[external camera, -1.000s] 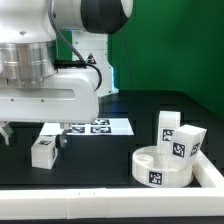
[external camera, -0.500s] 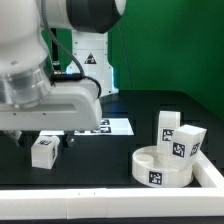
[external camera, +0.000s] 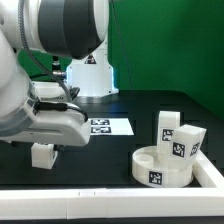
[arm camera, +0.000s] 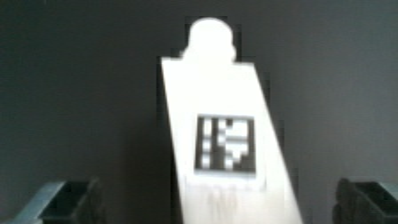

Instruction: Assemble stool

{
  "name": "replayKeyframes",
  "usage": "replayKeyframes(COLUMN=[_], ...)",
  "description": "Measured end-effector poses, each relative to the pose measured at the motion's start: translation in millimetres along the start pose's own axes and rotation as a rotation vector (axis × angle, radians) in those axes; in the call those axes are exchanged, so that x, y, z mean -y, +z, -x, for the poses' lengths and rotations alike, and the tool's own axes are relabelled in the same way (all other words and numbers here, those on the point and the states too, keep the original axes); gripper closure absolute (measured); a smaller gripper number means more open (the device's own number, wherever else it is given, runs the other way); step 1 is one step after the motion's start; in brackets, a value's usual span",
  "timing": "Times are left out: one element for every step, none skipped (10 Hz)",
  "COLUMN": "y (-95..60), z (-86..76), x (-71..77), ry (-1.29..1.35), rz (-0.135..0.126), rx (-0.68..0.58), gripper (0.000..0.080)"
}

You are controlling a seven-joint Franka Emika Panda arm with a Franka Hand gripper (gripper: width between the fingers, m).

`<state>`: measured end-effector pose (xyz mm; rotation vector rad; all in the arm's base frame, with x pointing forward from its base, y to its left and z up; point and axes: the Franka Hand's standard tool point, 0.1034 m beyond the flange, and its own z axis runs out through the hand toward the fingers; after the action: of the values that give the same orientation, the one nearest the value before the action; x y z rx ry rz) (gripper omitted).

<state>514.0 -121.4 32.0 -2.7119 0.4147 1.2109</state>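
Observation:
A white stool leg [arm camera: 217,150] with a black-and-white tag and a round peg on its end fills the wrist view. It lies between my fingers, with a dark gap on each side. My gripper [arm camera: 214,205] is open around it. In the exterior view this leg [external camera: 42,155] lies on the black table at the left, partly hidden under my hand [external camera: 50,122]. The round seat [external camera: 158,170] sits at the exterior view's right. Two more legs [external camera: 167,126] [external camera: 186,143] stand at it, one upright and one leaning.
The marker board [external camera: 108,127] lies flat on the table behind my hand. A white border rail [external camera: 110,195] runs along the front edge and another up the right side. The robot base [external camera: 90,72] stands at the back before a green wall.
My hand has turned over the left leg, now covering much of it. The leg, the seat and the other two legs have not moved.

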Motion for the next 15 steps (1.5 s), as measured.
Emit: replayKeyframes(y=[4.0,3.7,0.7,0.3,2.2,6.1,9.2,12.1,13.2,13.6,13.4,13.4,13.3,13.3,13.3], z=[0.9,-5.1,-8.2,-9.3,-13.5,-16.4,-19.0,-20.8,-22.9,-23.7,-24.7,-24.9,-24.9,-25.0,-25.1], x=[-2.4,-2.4,-0.4,2.2,5.4,6.2,4.7,3.6,3.5,3.1,3.5,3.9,4.1,4.2,4.2], ry=[0.008,0.008,0.004,0.000,-0.005,-0.005,-0.002,0.000,0.000,0.002,0.003,0.003,0.003,0.003,0.003], rz=[-0.002,0.003,0.007,0.010,0.016,0.020,0.020,0.021,0.023,0.023,0.024,0.025,0.025,0.025,0.025], rx=[0.073,0.091,0.076,0.067,0.047,0.039,0.031,0.027,0.018,0.015,0.010,0.010,0.009,0.009,0.009], gripper=[0.0151,0.0151,0.0151,0.0151,0.0151,0.0151,0.0151,0.0151,0.0151,0.0165,0.0165,0.0335,0.0475,0.0475,0.0475])
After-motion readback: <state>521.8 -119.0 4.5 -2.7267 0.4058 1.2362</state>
